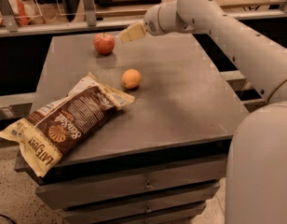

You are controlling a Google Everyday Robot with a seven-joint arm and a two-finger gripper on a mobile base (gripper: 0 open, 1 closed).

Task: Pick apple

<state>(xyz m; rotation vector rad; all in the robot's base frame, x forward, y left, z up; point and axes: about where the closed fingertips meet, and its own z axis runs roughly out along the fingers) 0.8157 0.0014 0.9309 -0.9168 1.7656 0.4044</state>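
Observation:
The red apple (104, 43) with a short dark stem stands near the far left of the dark grey table top (181, 92). My gripper (126, 34) reaches in from the right on the white arm, hovering above the table just right of the apple and slightly higher, a short gap from it. Its pale fingers point left toward the apple. Nothing is held in it.
A small orange round fruit (131, 78) lies mid-table, in front of the apple. A brown chip bag (64, 125) lies across the front left corner, overhanging the edge. A rail and shelf (64, 27) run behind the table. Drawers (143, 185) are below the top.

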